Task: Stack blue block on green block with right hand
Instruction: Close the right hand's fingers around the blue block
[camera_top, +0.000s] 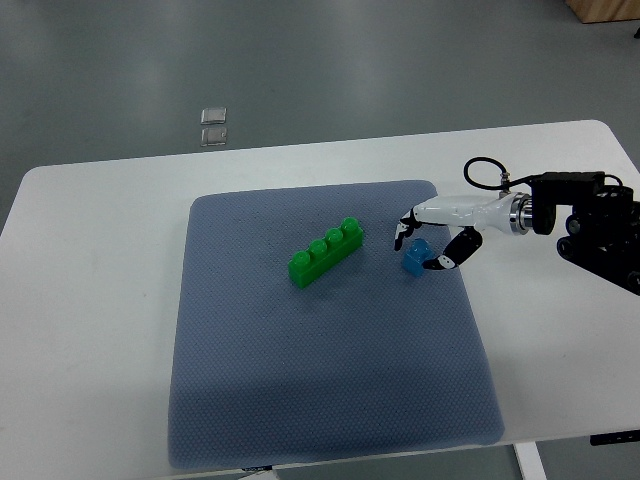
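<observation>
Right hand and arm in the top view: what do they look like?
The right hand has a glossy white shell with black finger joints and tips. Behind it sits a silver metal wrist ring, then a black blocky forearm. A black cable loops above the wrist.

Even, soft overhead light; faint shadows; picture perhaps slightly soft.

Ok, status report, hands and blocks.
Right hand closing around blue block, grasp unconfirmed. Block on the mat, apart from green block. Path between clear. Left hand out of view.
</observation>
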